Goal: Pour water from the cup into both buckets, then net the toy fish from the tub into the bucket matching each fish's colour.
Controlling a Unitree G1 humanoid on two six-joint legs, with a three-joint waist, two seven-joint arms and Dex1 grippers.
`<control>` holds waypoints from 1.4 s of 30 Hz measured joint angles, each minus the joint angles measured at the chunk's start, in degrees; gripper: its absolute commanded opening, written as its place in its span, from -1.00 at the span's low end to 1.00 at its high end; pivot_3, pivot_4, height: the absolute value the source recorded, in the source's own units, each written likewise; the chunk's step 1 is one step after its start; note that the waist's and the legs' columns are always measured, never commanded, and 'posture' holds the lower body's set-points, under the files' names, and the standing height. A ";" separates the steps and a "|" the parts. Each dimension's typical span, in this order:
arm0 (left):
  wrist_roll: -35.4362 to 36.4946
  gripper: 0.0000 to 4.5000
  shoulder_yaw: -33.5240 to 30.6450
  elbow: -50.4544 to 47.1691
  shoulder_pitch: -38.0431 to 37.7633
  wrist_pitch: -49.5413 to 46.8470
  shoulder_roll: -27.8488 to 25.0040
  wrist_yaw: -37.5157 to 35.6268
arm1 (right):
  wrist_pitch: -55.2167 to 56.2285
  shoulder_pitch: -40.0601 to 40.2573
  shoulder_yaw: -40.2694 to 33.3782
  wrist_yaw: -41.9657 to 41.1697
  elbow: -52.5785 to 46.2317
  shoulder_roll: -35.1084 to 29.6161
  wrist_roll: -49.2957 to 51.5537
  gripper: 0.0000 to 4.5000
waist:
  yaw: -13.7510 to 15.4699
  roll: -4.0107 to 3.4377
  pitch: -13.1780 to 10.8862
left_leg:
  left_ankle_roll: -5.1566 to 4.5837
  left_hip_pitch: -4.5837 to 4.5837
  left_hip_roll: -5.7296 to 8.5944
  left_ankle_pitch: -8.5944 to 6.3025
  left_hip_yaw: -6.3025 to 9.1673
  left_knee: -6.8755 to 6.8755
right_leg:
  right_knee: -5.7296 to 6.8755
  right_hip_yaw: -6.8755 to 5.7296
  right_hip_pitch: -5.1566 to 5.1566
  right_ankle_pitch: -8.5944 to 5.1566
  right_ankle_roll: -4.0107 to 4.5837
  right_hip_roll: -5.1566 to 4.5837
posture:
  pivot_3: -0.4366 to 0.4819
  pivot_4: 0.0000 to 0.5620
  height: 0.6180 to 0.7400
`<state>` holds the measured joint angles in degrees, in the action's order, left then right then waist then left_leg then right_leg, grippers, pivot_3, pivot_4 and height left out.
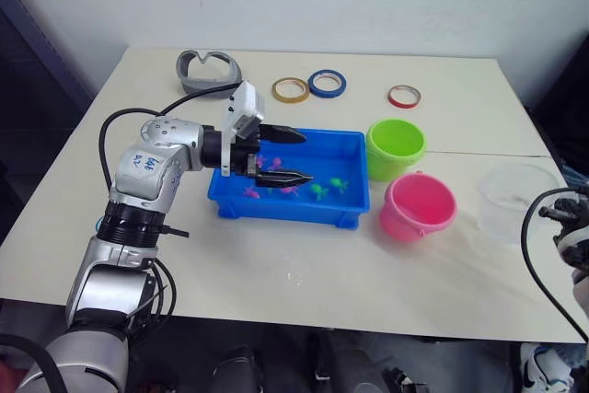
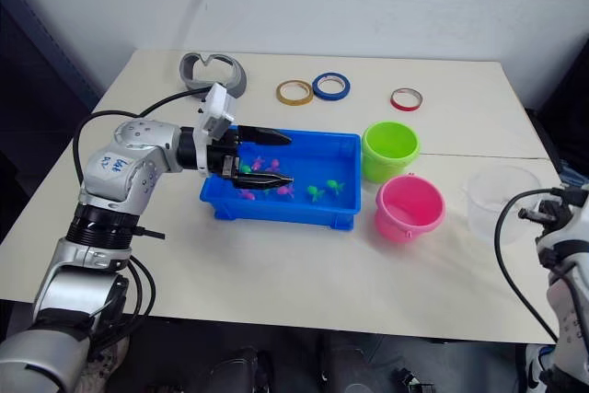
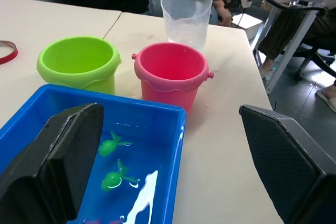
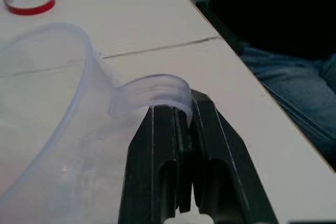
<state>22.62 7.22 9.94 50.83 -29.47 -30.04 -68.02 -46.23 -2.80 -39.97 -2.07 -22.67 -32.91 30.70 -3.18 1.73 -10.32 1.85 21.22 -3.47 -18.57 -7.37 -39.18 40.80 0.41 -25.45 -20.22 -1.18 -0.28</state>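
Gripping the cup [image 4: 58,129] by its handle, the right gripper [image 4: 181,111] has its two black fingers pinched together on that clear handle at the table's [image 1: 304,264] right edge, with the cup standing upright just right of the pink bucket [image 1: 419,206]. The relation the pour turns on is plain: both buckets lie to the cup's left, the pink one nearer and the green bucket [image 1: 396,146] just beyond it toward the far side, the two pails close together and beside the tub's [image 1: 354,218] right end. The right arm is far the nearer to the cup. Across the table the left gripper [image 1: 287,156] hangs over the tub's left half with its fingers spread wide and nothing between them, pointing along the tub's long axis toward the buckets. In the tub lie the fish, a few pink fish [image 1: 276,165] under the left gripper and green fish [image 3: 113,144] toward the middle, in shallow water. The wrist view looks into both buckets; they seem empty (though a little clear water would be hard to make out), and whether the cup holds water cannot be told either. Three tape rings [image 1: 327,83] and a grey holder [image 1: 208,69] lie at the far edge.
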 measured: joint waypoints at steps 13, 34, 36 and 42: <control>0.85 1.00 -0.01 -0.21 -0.06 -0.58 -0.18 -2.04 | 1.40 -2.61 9.05 -9.21 -0.89 -13.36 -5.35 -0.99 | 0.12 -0.03 -0.03 | -0.01 0.09 0.01 0.00 0.05 0.01 | -0.16 -0.01 0.00 0.00 -0.02 0.00 | -0.05 -0.47 0.22; 0.82 1.00 0.00 -0.17 -0.48 -0.03 -0.14 -1.78 | 11.23 -2.22 17.83 -19.32 -6.53 -21.52 -21.82 -0.99 | 0.18 -0.04 -0.04 | -0.01 0.12 0.01 0.00 0.08 0.03 | -0.22 -0.05 0.00 0.01 -0.02 -0.01 | -0.05 -0.47 0.22; 0.81 1.00 0.01 -0.09 -0.48 0.08 -0.14 -1.82 | 11.79 -1.67 19.33 -19.58 -6.81 -22.26 -24.37 -0.99 | 0.19 -0.04 -0.04 | -0.01 0.12 0.01 0.00 0.08 0.03 | -0.22 -0.05 0.00 0.01 -0.02 -0.01 | -0.05 -0.47 0.22; 0.74 1.00 0.03 -0.01 -0.47 0.21 -0.14 -1.92 | 13.07 -1.77 22.01 -19.85 -7.49 -22.39 -29.09 -0.99 | 0.15 -0.04 -0.04 | -0.01 0.11 0.01 0.00 0.08 0.02 | -0.21 -0.05 0.00 0.01 -0.02 -0.01 | -0.05 -0.47 0.22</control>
<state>23.36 7.25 9.93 50.35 -29.26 -30.19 -69.94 -33.16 -4.56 -17.97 -21.92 -30.16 -55.30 1.61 -3.03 1.69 -10.37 1.84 21.33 -3.46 -18.57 -7.29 -39.16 40.60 0.35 -25.45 -20.21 -1.20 -0.29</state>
